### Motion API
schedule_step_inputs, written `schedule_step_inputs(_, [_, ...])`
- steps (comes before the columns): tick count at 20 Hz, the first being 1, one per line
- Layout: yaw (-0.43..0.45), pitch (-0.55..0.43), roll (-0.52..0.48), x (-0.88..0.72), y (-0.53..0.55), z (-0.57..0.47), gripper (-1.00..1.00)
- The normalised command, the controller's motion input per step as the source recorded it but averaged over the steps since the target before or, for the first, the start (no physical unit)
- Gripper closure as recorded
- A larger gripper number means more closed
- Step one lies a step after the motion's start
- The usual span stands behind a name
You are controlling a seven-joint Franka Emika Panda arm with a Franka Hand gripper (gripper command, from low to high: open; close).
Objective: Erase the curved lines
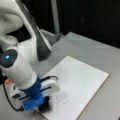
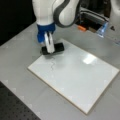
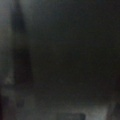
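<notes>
Whiteboard [image 2: 75, 75]: white rectangular panel with a thin brown edge, lying flat on the grey table [image 2: 20, 82] in both front views; a bright glare spot [image 2: 89, 59] sits on its surface toward a front view's right.

Curve lines [image 2: 52, 63]: short thin dark squiggle of a few small humps, near the board's corner closest to the arm. In a front view it runs down the board from just below the eraser; in a front view it appears again [image 1: 60, 102] as a small wave just to the right of the black block. The ink shows unbroken.

Eraser [image 2: 53, 49]: black rectangular block held at the board's corner, near the squiggle's near end; whether it touches the ink cannot be told. It also shows [image 1: 45, 105] under the blue mount.

Gripper [image 2: 49, 47]: white fingers on a blue mount, pointed down onto the eraser. The fingers stand narrow, closed around the block, one white finger [image 2: 49, 43] crossing its front face. In a front view the gripper [image 1: 46, 100] sits at the board's lower-left edge.

Arm [image 1: 17, 67]: white body with a glowing blue light, above the gripper.

Wrist view: dark and indistinct; nothing can be made out.

Orange item [image 2: 81, 28]: small, on the table beyond the board.
</notes>
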Motion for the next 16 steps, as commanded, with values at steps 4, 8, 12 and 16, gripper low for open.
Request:
schedule_step_inputs(4, [-0.046, -0.137, 0.012, -0.08, 0.07, -0.24, 1.00])
schedule_step_inputs(8, [-0.070, -0.171, 0.016, -0.09, 0.09, -0.21, 1.00])
schedule_step_inputs(12, [-0.086, -0.190, 0.037, -0.09, 0.09, -0.22, 1.00])
schedule_step_inputs(16, [-0.071, -0.187, 0.039, -0.09, 0.12, -0.26, 1.00])
